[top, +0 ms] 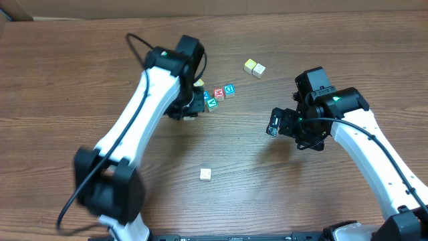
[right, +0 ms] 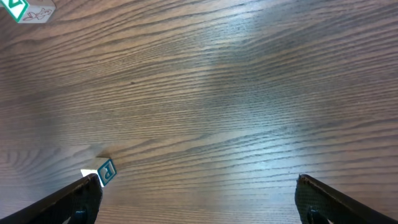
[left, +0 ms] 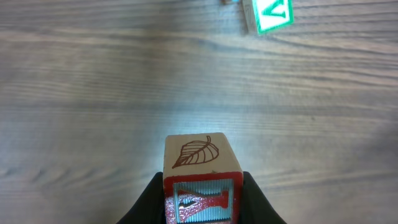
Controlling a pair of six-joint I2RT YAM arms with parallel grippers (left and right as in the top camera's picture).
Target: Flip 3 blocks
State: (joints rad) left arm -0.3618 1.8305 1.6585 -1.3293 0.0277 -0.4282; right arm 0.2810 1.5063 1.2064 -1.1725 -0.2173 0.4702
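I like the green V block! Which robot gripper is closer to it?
Left. The left gripper, holding the leaf block, is right beside the green V block; the open right gripper is well away on its other side.

Soft, even light is falling from above on the wooden table (top: 254, 201) in the overhead view, and both arms are casting faint, soft-edged shadows. The left arm's base (top: 110, 191), nearest the lens, is looking smeared and out of focus. In the left wrist view a cool whitish glare is pooling on the wood just beyond the leaf-printed block (left: 199, 160), which is showing sharp, while the green V cube (left: 273, 15) and the far grain are blurring. In the right wrist view a pale sheen is washing across the upper wood, and the fingers (right: 62, 202) of the right gripper (right: 199, 180) are sinking into near-black.
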